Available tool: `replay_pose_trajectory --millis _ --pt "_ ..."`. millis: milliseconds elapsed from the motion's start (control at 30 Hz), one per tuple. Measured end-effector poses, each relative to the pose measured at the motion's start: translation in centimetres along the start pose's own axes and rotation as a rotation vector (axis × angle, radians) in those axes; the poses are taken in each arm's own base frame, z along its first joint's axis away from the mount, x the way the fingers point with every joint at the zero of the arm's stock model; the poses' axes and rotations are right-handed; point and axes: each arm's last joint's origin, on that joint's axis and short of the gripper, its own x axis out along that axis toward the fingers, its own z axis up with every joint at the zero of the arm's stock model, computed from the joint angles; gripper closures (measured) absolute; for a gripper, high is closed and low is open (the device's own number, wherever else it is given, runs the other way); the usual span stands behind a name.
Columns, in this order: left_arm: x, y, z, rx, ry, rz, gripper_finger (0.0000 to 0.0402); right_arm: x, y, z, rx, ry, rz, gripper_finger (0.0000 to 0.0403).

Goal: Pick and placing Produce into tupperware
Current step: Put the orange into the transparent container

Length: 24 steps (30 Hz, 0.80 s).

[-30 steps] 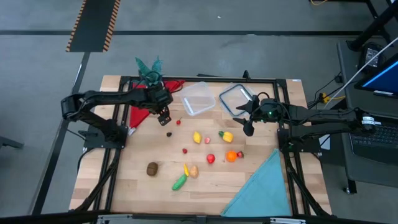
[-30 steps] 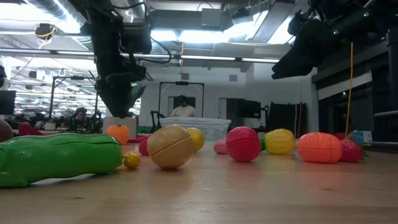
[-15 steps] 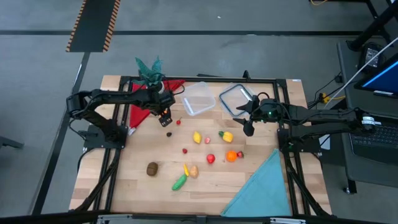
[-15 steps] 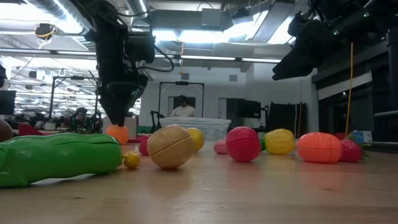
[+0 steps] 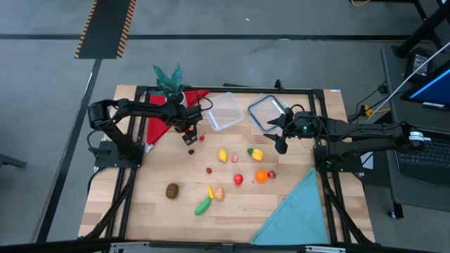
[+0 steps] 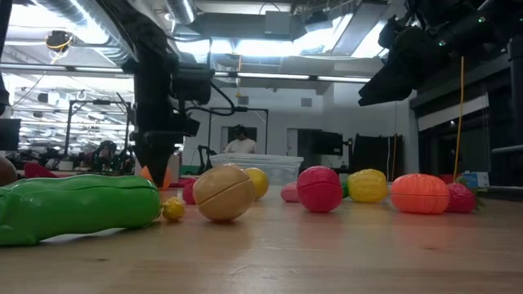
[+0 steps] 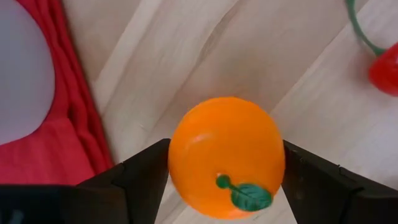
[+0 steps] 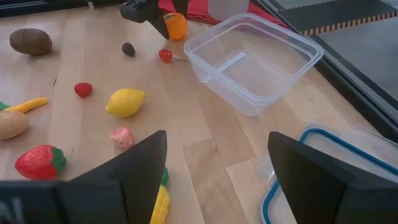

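Observation:
A small orange toy fruit (image 7: 227, 155) with a green leaf sits on the wood beside the red cloth, at the table's far left. My left gripper (image 5: 190, 133) points down over it, open, with one finger on each side of it. The clear square tupperware (image 5: 224, 110) stands with nothing in it at the far middle. The other produce lies loose on the wood: a lemon (image 5: 223, 155), a yellow pepper (image 5: 256, 153), a strawberry (image 5: 238, 179), a brown kiwi (image 5: 172, 190) and a green cucumber (image 5: 202, 206). My right gripper (image 5: 275, 133) hangs open above the table, near the lid. My left gripper comes at the orange (image 8: 176, 25) from above, and its fingers (image 7: 146, 171) stand level with the fruit's two sides. Whether they touch it I cannot tell. The orange rests on the table.
A clear lid with a blue rim (image 5: 267, 112) lies to the right of the tupperware. A red cloth (image 5: 158, 119) and a potted plant (image 5: 169, 77) are at the far left. A blue cloth (image 5: 295, 211) covers the near right corner. A cherry (image 5: 202, 138) and a dark berry (image 5: 190, 150) lie close to the left gripper.
My left gripper has come down toward the table, onto the orange fruit, which now stands between its fingers. The fruit has not moved.

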Motion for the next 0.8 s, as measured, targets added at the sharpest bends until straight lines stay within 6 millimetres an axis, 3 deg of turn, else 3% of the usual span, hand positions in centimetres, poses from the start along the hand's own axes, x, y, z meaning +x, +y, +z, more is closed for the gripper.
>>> replay_pose_trajectory --millis 367,600,800 --pt "0.01 -0.06 0.23 -0.002 -0.023 -0.005 0.0127 0.0 0.0 -0.03 0.0 0.003 0.0 0.0121" --pt "-0.02 0.06 -0.24 0.005 0.023 0.008 0.0161 0.0 -0.01 -0.08 0.002 0.008 -0.001 0.0121" --pt "-0.03 0.09 -0.33 0.003 0.032 0.01 0.0144 0.0 0.0 -0.09 0.002 0.009 0.0 0.0121"
